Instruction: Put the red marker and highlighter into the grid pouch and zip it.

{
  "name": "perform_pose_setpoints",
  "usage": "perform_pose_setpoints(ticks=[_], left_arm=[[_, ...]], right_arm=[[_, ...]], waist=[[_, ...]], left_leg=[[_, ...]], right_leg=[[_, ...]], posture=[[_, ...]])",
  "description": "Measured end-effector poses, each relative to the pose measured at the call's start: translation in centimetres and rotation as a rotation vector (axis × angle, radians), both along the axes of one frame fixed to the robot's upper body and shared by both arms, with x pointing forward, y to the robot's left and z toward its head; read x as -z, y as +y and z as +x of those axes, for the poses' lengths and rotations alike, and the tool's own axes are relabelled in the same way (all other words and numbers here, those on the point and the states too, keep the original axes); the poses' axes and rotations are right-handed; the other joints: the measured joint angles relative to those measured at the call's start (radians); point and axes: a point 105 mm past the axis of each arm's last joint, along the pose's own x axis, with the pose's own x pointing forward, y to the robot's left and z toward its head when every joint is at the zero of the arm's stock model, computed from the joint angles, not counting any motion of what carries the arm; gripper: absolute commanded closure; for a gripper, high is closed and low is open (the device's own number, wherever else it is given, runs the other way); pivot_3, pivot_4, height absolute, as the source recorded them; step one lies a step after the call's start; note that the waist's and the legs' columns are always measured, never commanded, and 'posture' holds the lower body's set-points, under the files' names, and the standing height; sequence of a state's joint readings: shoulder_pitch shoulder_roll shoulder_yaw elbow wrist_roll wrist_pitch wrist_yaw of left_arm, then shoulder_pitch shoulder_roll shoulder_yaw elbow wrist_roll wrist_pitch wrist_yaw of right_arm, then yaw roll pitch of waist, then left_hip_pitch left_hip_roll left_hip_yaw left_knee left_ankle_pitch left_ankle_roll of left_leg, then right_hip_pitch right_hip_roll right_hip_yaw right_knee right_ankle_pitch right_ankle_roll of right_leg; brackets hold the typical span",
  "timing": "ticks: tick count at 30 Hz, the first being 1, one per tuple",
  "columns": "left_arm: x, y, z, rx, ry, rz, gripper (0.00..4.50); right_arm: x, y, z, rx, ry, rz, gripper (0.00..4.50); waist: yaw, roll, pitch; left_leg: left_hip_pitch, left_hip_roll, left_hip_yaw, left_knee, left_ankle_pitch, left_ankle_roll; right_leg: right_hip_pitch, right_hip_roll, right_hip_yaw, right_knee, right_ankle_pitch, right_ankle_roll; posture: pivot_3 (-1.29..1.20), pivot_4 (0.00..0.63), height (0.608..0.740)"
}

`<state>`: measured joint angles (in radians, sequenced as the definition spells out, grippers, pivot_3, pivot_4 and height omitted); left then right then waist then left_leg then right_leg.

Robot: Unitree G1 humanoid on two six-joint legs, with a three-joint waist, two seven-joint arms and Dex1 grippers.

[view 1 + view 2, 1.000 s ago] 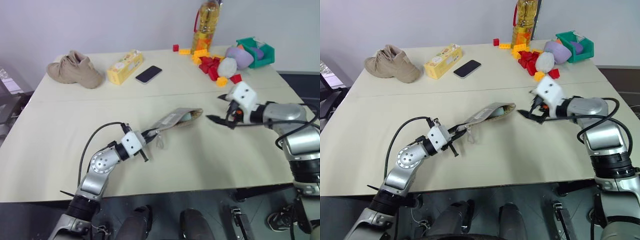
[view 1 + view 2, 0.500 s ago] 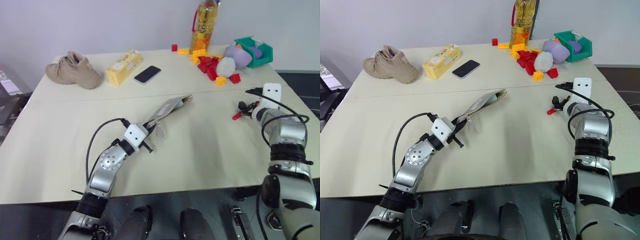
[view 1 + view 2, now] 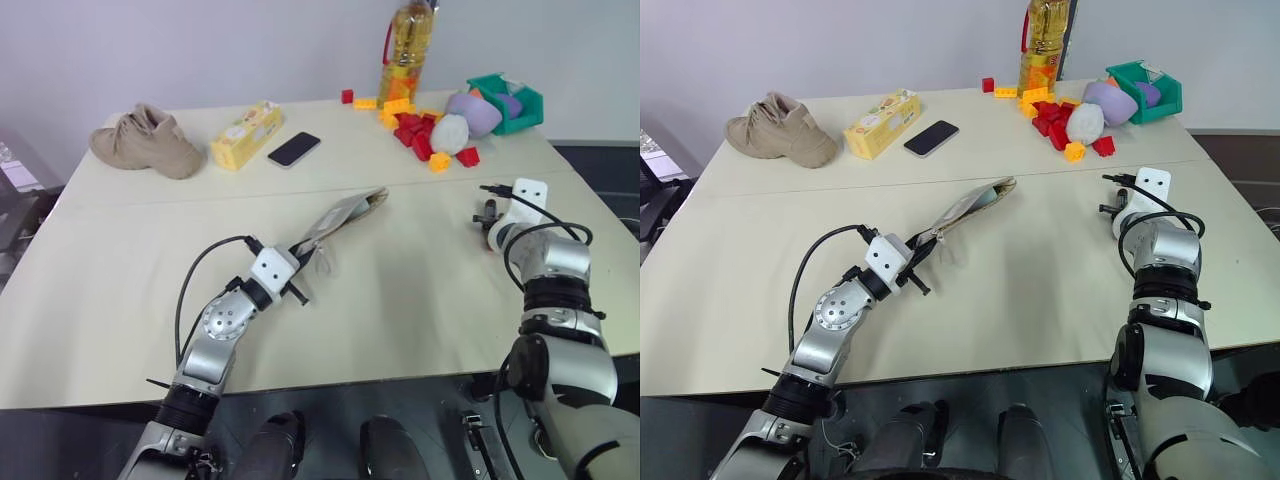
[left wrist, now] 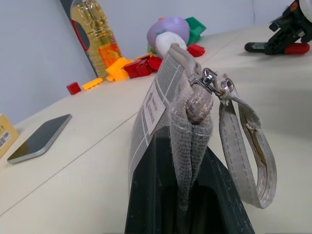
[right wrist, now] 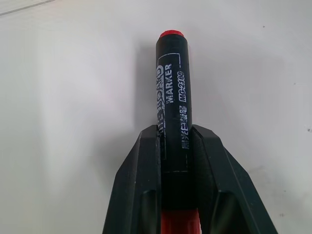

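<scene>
Beige table (image 3: 420,290): right gripper (image 5: 176,141) pinches rigid, slick red marker (image 5: 174,87) midbarrel; left gripper (image 4: 187,195) clamps floppy grid pouch (image 4: 165,92).

Both arms are shiny silver with round joints, white boxes at the wrists, looping black cables, and black claws.

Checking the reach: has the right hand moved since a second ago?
Yes. The right hand swung away from the grid pouch to the table's right side, onto the red marker.
</scene>
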<state>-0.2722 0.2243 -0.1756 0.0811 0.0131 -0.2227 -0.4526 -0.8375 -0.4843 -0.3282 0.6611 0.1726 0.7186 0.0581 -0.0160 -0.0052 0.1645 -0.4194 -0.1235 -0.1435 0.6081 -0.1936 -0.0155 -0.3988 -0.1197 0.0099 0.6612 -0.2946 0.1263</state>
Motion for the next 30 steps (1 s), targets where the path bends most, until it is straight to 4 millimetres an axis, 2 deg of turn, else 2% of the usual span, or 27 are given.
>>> perform_pose_setpoints(ticks=[4,6,8,10,14,17,25,30], left_arm=[[0.0,-0.2,0.0,0.004,0.000,-0.003,4.50],[-0.1,-0.1,0.0,0.006,0.000,-0.004,4.50],[-0.1,0.0,0.0,0.009,-0.001,0.002,4.50],[-0.1,-0.2,0.0,0.018,-0.002,0.004,4.50],[-0.1,-0.2,-0.1,0.032,0.002,0.001,4.50],[-0.2,-0.3,-0.1,0.041,0.004,-0.003,4.50],[-0.3,-0.4,-0.1,0.048,0.002,-0.002,4.50],[0.2,-0.7,-0.8,0.118,-0.007,0.079,4.50]], right_arm=[[-2.6,2.8,0.3,-0.278,-0.105,-0.214,4.17],[-4.9,4.7,-0.4,-0.482,-0.190,-0.401,4.17],[-7.2,7.8,-1.9,-0.725,-0.281,-0.572,4.17],[-8.0,9.8,-3.1,-0.868,-0.322,-0.643,4.17],[-6.9,11.2,-4.8,-1.041,-0.271,-0.730,4.17],[-6.3,12.0,-5.3,-1.110,-0.245,-0.764,4.17],[-5.8,12.1,-5.6,-1.164,-0.209,-0.834,4.17],[-5.3,12.7,-6.2,-1.273,-0.196,-1.005,4.17]], waist=[[0.000,0.000,0.000],[0.003,0.000,0.000],[0.002,0.000,0.000],[0.001,0.000,0.000],[0.006,0.000,0.000],[0.005,0.000,0.000],[0.006,0.000,0.000],[0.006,0.000,0.000]], left_leg=[[0.000,0.000,0.002,0.000,0.000,0.001],[-0.002,0.000,0.001,0.002,-0.001,0.001],[-0.003,0.000,0.002,0.003,-0.001,0.001],[-0.003,0.000,0.002,0.003,-0.001,0.001],[-0.004,-0.001,0.001,0.005,-0.001,0.002],[-0.004,-0.001,0.002,0.005,-0.002,0.002],[-0.004,-0.001,0.002,0.005,-0.002,0.002],[-0.005,-0.001,0.002,0.005,-0.002,0.002]], right_leg=[[-0.002,0.000,0.002,0.001,0.000,0.001],[-0.003,0.000,0.002,0.001,-0.001,0.002],[-0.003,0.000,0.002,0.001,-0.001,0.003],[-0.003,0.000,0.002,0.001,-0.001,0.003],[-0.003,0.000,0.002,0.001,0.000,0.003],[-0.003,0.000,0.002,0.001,0.000,0.003],[-0.004,0.000,0.003,0.001,0.000,0.003],[-0.005,0.000,0.003,0.001,0.000,0.003]], posture=[[0.00,0.150,0.740],[0.00,0.150,0.740],[0.00,0.150,0.740],[0.00,0.150,0.740],[0.00,0.150,0.740],[0.00,0.150,0.740],[0.00,0.150,0.740],[0.00,0.150,0.740]])
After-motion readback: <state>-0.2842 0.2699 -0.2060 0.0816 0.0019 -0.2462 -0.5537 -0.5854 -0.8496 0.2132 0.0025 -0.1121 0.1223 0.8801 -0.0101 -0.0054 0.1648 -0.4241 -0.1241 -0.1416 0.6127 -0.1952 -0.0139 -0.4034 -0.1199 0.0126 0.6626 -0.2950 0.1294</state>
